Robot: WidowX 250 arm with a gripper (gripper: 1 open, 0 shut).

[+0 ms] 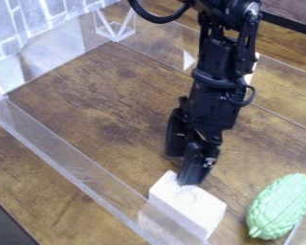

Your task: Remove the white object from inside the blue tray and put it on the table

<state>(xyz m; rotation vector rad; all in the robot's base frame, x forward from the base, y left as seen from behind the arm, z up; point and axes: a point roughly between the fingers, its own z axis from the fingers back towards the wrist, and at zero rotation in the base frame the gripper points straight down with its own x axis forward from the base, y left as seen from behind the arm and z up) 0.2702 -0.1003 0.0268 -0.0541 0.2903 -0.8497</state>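
Observation:
The white object is a small pale block lying flat on the dark wood table near the front edge. My black gripper points steeply down just behind and above it, open, with nothing between the fingers. The lower fingertip reaches the block's far top edge; whether it touches I cannot tell. The blue tray is out of view.
A green bumpy gourd-shaped thing lies at the front right, close to the block. A clear plastic wall runs along the table's left and front side. A pale grid-patterned panel stands at the back left.

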